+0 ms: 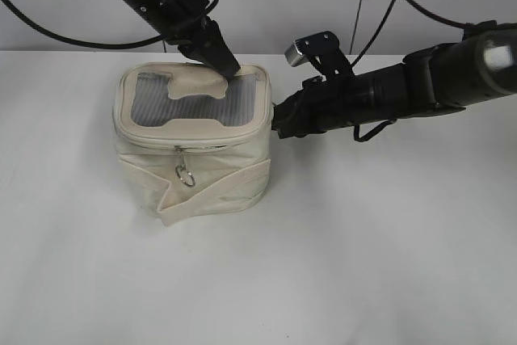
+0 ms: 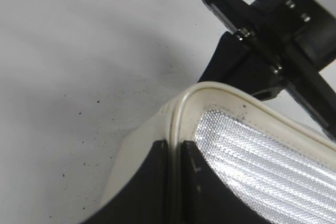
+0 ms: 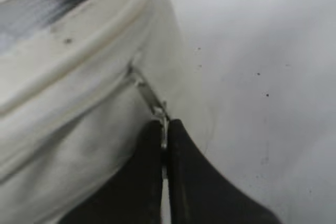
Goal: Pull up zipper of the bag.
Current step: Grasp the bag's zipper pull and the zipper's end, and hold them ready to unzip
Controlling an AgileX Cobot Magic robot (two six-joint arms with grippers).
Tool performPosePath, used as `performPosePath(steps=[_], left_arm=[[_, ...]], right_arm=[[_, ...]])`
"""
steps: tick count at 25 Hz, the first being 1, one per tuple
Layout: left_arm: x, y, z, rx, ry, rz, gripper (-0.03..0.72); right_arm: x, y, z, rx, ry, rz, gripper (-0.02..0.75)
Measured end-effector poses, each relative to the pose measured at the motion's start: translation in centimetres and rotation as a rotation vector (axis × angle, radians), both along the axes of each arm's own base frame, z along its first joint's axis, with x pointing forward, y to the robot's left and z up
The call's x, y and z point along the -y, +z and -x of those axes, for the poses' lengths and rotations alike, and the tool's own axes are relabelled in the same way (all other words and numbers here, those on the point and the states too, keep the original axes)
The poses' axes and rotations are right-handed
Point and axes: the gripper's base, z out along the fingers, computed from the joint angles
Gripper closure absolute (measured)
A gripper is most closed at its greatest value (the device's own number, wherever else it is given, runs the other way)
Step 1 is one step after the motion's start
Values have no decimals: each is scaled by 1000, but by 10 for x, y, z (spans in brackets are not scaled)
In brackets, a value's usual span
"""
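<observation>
Right wrist view: the right claw (image 3: 164,145) is pinched narrow on a small silver pull tab of the zipper (image 3: 149,94), its two dark fingers (image 3: 185,171) meeting on the metal at the bag's side, just under the lid rim. Left wrist view: the left claw (image 2: 175,169) is clamped on the raised cream rim of the bag (image 2: 210,90), one finger outside the piping and one on the grey lid panel (image 2: 262,161). Exterior view: the left claw (image 1: 229,69) bears down on the rear edge of the lid, and the right claw (image 1: 276,121) meets the bag's right side at zipper height. The bag (image 1: 194,167) stands upright on the white counter (image 1: 363,256), left of centre, lid facing up; its contents are hidden. The zipper track (image 1: 198,145) runs level around the lid rim, its long axis following the rounded corners. A second slider with a round ring pull (image 1: 186,175) hangs down at the front face, above the flat cream strap (image 1: 214,198) slanting across the side.
</observation>
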Motion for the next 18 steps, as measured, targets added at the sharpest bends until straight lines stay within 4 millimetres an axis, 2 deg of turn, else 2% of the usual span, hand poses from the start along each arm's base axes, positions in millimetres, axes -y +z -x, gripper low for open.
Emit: performPosePath(steps=[13, 18], left_arm=[[1, 0, 1, -23, 25, -1, 650], [2, 0, 1, -39, 49, -1, 650]], right_arm=[[28, 42, 65, -30, -20, 50, 729], [30, 47, 89, -77, -13, 19, 729]])
